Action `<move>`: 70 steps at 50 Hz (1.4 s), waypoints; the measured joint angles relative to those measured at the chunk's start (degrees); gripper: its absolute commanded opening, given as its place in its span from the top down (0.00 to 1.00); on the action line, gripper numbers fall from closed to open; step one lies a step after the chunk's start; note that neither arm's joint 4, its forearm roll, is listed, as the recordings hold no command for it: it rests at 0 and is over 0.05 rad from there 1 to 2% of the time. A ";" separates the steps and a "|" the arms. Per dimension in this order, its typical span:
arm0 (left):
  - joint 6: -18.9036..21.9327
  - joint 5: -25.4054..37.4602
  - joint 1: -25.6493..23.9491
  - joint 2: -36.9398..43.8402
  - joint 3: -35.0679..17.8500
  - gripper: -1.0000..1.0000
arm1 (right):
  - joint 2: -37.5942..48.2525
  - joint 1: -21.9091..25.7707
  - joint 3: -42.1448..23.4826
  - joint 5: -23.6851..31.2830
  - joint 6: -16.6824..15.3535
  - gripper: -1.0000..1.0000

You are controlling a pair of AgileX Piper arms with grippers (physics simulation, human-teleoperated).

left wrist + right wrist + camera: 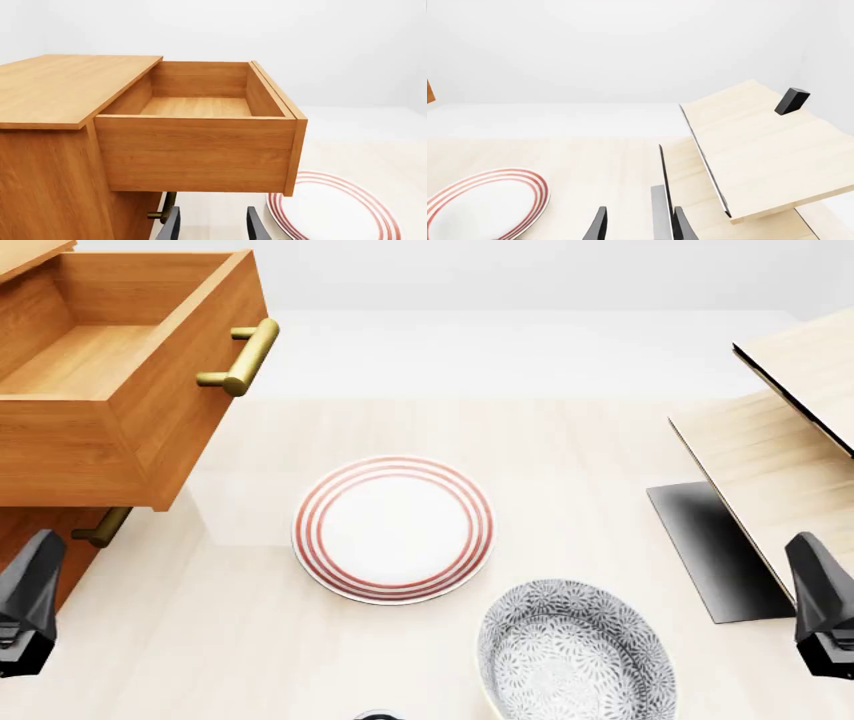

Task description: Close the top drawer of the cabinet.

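Orange-brown wood fills the left side of the scene: the cabinet [27,540] stands at the counter's [574,460] left edge, and the top drawer [120,390] juts far out of it, an empty deep box whose front, with its brass handle [243,357], faces toward the middle of the counter. That overhang is the whole job; the drawer has not yet gone in at all. The left gripper [212,226] sits low, beside the cabinet and below the drawer's side wall, its two dark fingers spread apart and holding nothing, near the lower drawer's handle [165,206]. From there it seems poised to come round to the drawer front, since a flat push on that face should slide the box home. The right gripper [639,225] is also parted and empty, well apart from the cabinet and near the pale slanted panels [754,150] with their black base [714,550]. A red-striped plate [392,530] and a grey patterned bowl [577,655] lie between the arms, clear of the drawer's path.
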 measured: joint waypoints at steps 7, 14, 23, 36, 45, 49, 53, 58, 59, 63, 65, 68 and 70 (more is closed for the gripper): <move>2.52 -0.11 -0.66 -0.77 -0.01 0.00 | -0.59 0.18 -0.07 0.68 0.02 0.00; 4.27 -0.44 0.24 -1.15 -0.10 0.00 | -0.80 0.27 -0.13 0.97 0.03 0.00; 6.57 -1.40 1.20 -1.37 -0.17 0.00 | -0.76 0.32 -0.23 1.03 0.04 0.00; 10.65 -2.43 -1.48 -1.48 0.05 0.00 | -0.52 0.34 -0.37 0.94 0.04 0.00; 11.39 1.16 -7.43 -1.50 -3.53 0.00 | -0.48 0.35 -0.47 0.99 0.04 0.00; 10.61 3.39 -10.80 -1.51 -5.99 0.00 | -0.48 0.35 -0.51 1.03 0.04 0.00; 9.97 5.12 -13.98 -1.51 -7.95 0.00 | -0.49 0.34 -0.54 1.07 0.04 0.00; 8.97 6.76 -17.34 -1.50 -9.83 0.00 | -0.52 0.34 -0.56 1.12 0.04 0.00; 8.74 7.05 -17.93 -1.50 -10.14 0.00 | -0.53 0.34 -0.57 1.13 0.04 0.00; 7.46 8.20 -20.12 -1.44 -11.32 0.00 | -0.57 0.34 -0.59 1.19 0.05 0.00; 6.53 8.68 -21.09 -1.21 -11.95 0.00 | -0.58 0.34 -0.59 1.21 0.05 0.00; 4.83 9.26 -22.39 -0.57 -12.99 0.00 | -0.60 0.33 -0.60 1.24 0.05 0.00; 3.78 9.56 -23.17 -0.09 -13.65 0.00 | -0.61 0.33 -0.61 1.26 0.05 0.00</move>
